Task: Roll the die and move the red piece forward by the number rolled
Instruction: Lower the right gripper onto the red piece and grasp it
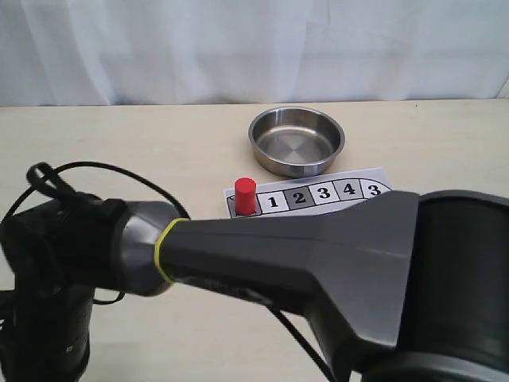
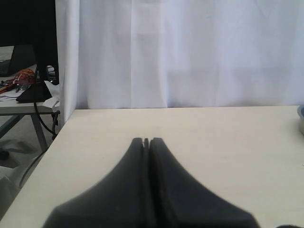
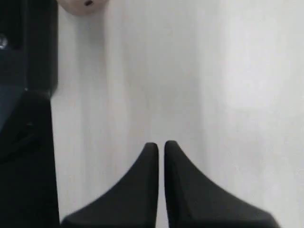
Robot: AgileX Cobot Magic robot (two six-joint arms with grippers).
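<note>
Red piece stands on the number strip at 9 o'clock of sq. 1, steel bowl at its 1 o'clock. The die is only partly seen, well apart from the right gripper. Left gripper is pinched closed, the right has a slim gap, both empty; risk is the tiny die skidding away from a pinch.

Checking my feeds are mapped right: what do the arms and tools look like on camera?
The arm link across the exterior view is matte dark grey, tapering to a rounded joint with a thin yellow-green ring; black cables loop off it. The left tool and right tool each have two black, curved, pointed fingers.
</note>
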